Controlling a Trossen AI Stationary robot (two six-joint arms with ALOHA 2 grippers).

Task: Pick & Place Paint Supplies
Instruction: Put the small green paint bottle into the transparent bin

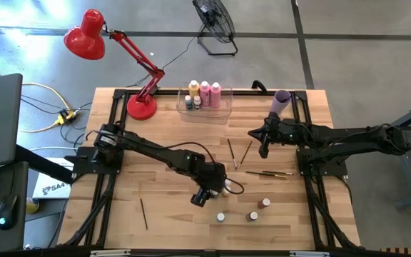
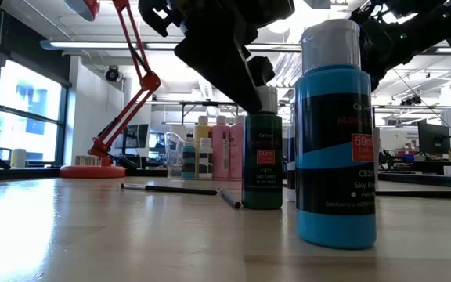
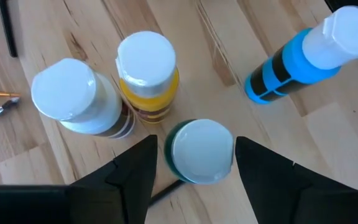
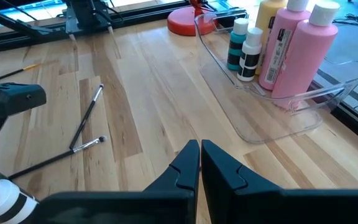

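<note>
Wooden worktop (image 1: 170, 228) from above, front edge first.

Near the front edge, right of centre: a cluster of tiny white-capped paint bottles, all upright. Closest to the edge, a sky-blue bottle (image 2: 335, 141). Just behind it, a green bottle (image 3: 201, 151), with a yellow bottle (image 3: 148, 74) and a dark-labelled bottle (image 3: 73, 96) close beside.

Left gripper (image 1: 203, 196) directly over the green bottle, fingers (image 3: 132, 171) spread, one on each side of its white cap with only slim gaps; nothing grasped.

Toward the front left corner, well apart from the cluster: a lone paintbrush (image 1: 143, 213), flat on the wood.

Mid-worktop, right of centre: a pair of brushes (image 1: 238, 152) in a V, and another pair side by side, lying crosswise.

Right gripper (image 1: 264, 150) just beyond those brushes, fingers clenched together, empty.

At the far edge, centred: a clear plastic bin (image 4: 303, 112) holding a tall yellow-orange bottle (image 4: 272, 18), two tall pink bottles (image 4: 303, 50), a small teal bottle (image 4: 236, 43) and a small dark bottle (image 4: 250, 50), all upright.

Toward the far right corner: a lilac cup (image 1: 282, 100). Toward the far left corner: a red desk lamp (image 1: 141, 107).
</note>
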